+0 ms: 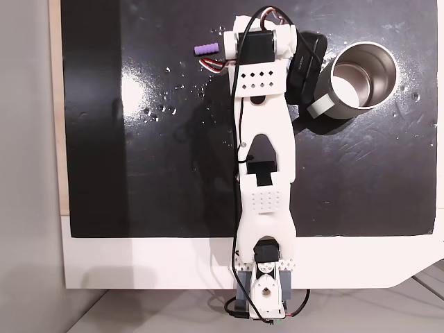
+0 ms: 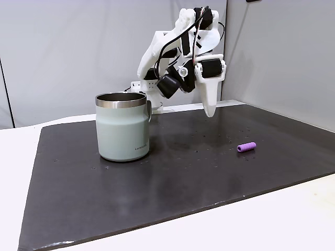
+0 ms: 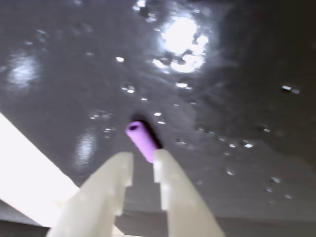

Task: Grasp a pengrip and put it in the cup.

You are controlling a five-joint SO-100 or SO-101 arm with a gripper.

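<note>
The purple pengrip (image 1: 205, 50) lies on its side on the black mat, left of the arm's wrist in a fixed view, and far right of the cup in the other, pengrip (image 2: 246, 147). The steel cup (image 1: 361, 76) stands upright and holds nothing; its pale side faces the camera, cup (image 2: 123, 128). My gripper (image 2: 210, 111) hangs in the air above the mat, pointing down, between cup and pengrip. In the wrist view the gripper (image 3: 143, 159) shows a narrow gap with nothing held, and the pengrip (image 3: 140, 139) lies just beyond its tips on the mat below.
The black mat (image 1: 159, 173) covers most of a white table (image 1: 139, 263) and carries small shiny specks. The arm's base (image 1: 267, 284) sits at the table's near edge. A grey wall (image 2: 68, 47) stands behind.
</note>
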